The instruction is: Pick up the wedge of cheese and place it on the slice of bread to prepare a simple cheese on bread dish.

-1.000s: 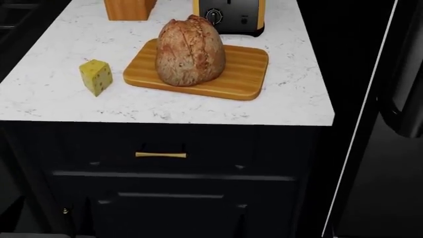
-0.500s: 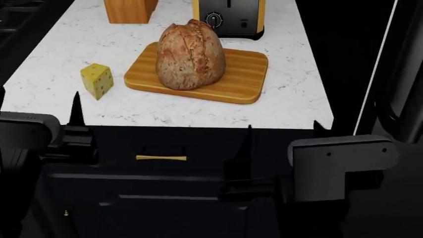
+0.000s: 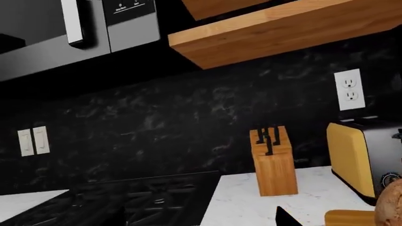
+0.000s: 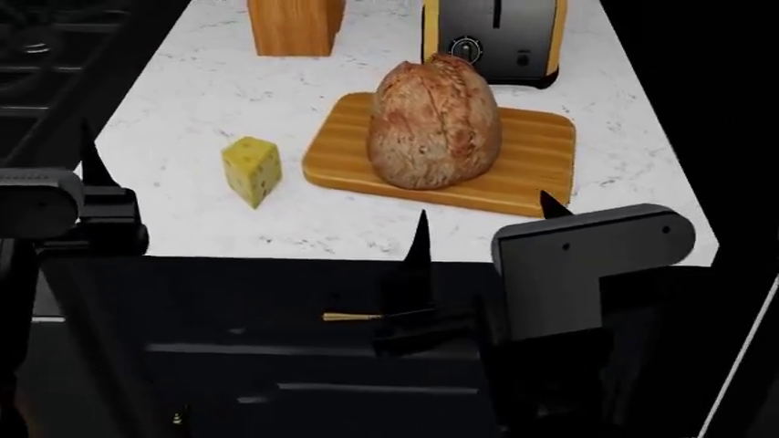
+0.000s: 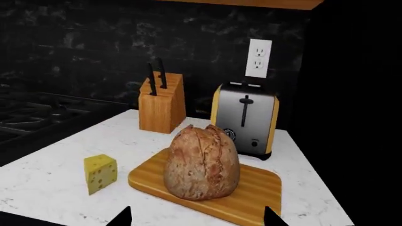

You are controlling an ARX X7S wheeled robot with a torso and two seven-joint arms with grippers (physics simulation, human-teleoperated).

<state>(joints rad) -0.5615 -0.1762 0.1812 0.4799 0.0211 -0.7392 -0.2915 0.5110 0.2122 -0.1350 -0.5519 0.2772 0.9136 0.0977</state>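
Sitting on the white counter (image 4: 182, 100) just left of the cutting board (image 4: 535, 164) that carries the bread (image 4: 435, 123), the cheese (image 4: 251, 170) lies ahead of both spread hands, nearer the left hand (image 4: 91, 196) than the right hand (image 4: 481, 242)

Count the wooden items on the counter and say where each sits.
2: a knife block at the back beside the toaster, and a cutting board under the bread. Others may be hidden.

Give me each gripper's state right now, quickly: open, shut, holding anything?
Left gripper: holds nothing; open, both fingertips show wide apart.
Right gripper: open, empty; the wedge of cheese sits untouched on the counter.
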